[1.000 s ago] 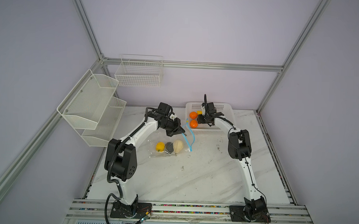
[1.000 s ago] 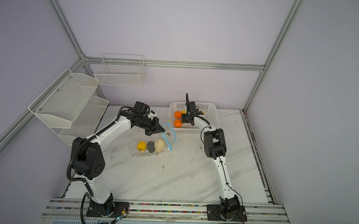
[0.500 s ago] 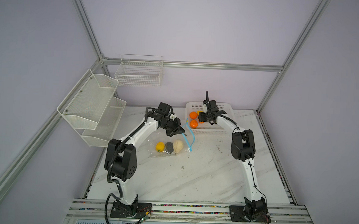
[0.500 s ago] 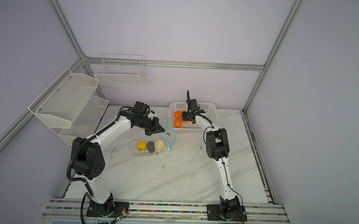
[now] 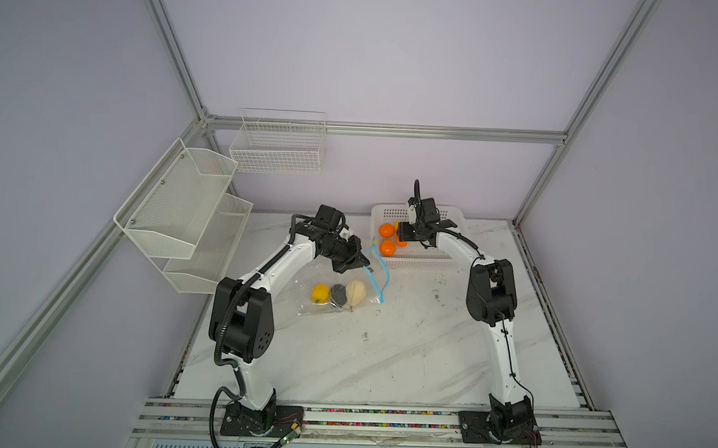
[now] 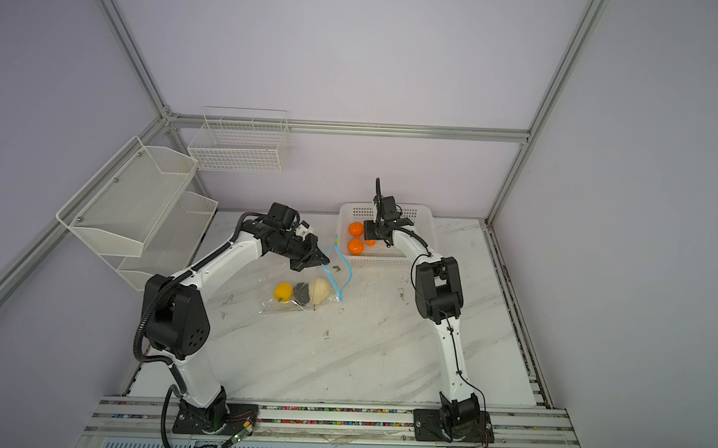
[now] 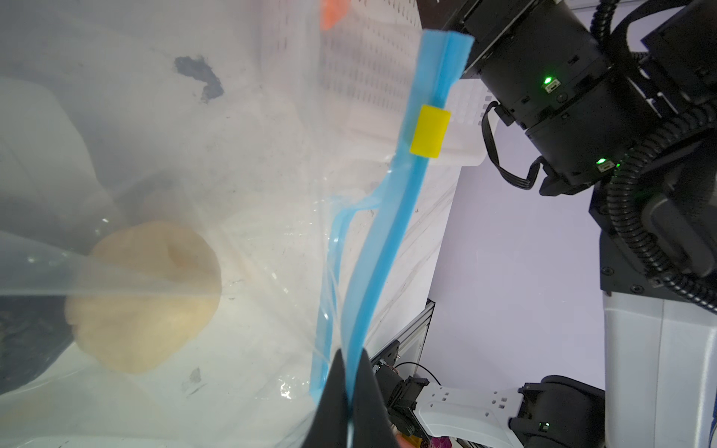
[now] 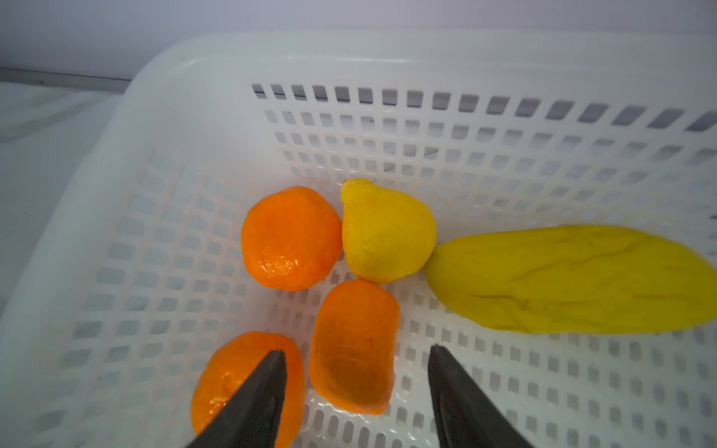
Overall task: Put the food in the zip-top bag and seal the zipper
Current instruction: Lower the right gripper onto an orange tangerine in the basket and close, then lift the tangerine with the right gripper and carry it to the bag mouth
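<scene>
My left claw (image 7: pixel 351 358): jaws together, clamped on the zipper (image 7: pixel 388 232). This holds that edge of the zip-top bag (image 5: pixel 305 279) raised off the bench (image 5: pixel 406 352). The yellow tab (image 7: pixel 430 132) sits on the blue strip near its far end, well apart from my grip. In both top views the two blue edges are parted, so the bag mouth stands open.

Bag contents, in a top view:
- dark grey-black lump (image 5: pixel 338 292), in the middle
- yellow fruit (image 5: pixel 320 293), touching it at 9 o'clock
- cream-white bulb (image 5: pixel 355 290), touching it at 3 o'clock

My right claw (image 8: pixel 356 351): jaws apart, gripping nothing, above the white basket (image 8: pixel 349 50). The basket stands at 2 o'clock from the bag.

Basket contents: three orange tangerines (image 8: pixel 291 238), a second yellow fruit (image 8: pixel 388 232) and the long yellow piece (image 8: pixel 574 279). One tangerine lies between my right fingers (image 8: pixel 458 399). Another is partly hidden behind one finger. I cannot tell whether either is touched.
</scene>
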`<state>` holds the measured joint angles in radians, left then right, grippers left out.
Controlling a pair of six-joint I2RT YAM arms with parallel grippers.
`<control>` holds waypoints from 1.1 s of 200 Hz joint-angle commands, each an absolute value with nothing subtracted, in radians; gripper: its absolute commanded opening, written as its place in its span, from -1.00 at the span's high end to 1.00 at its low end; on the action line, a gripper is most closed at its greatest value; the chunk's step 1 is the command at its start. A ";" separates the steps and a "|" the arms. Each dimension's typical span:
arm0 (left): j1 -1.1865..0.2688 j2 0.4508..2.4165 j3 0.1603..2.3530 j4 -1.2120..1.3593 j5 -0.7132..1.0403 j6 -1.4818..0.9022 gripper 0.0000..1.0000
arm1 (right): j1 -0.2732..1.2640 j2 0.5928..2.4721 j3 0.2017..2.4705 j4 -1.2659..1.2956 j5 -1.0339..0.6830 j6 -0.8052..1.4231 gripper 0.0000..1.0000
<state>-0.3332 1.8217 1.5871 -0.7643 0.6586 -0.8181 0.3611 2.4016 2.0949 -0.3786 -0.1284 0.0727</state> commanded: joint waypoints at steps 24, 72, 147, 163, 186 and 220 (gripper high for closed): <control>-0.325 1.812 1.605 -0.752 0.671 -0.799 1.00 | 0.365 2.507 2.187 -0.397 -0.127 0.061 -0.29; -0.324 1.814 1.607 -0.752 0.673 -0.799 1.00 | 0.366 2.543 2.233 -0.399 -0.133 0.066 -0.15; -0.324 1.814 1.606 -0.751 0.673 -0.798 1.00 | 0.366 2.491 2.195 -0.383 -0.134 0.069 0.09; -0.325 1.810 1.604 -0.752 0.671 -0.798 1.00 | 0.365 2.470 2.180 -0.376 -0.132 0.069 0.12; -0.324 1.810 1.600 -0.751 0.669 -0.798 1.00 | 0.365 2.441 2.162 -0.368 -0.124 0.073 0.13; -0.325 1.804 1.599 -0.751 0.669 -0.799 1.00 | 0.366 2.391 2.130 -0.359 -0.112 0.077 0.13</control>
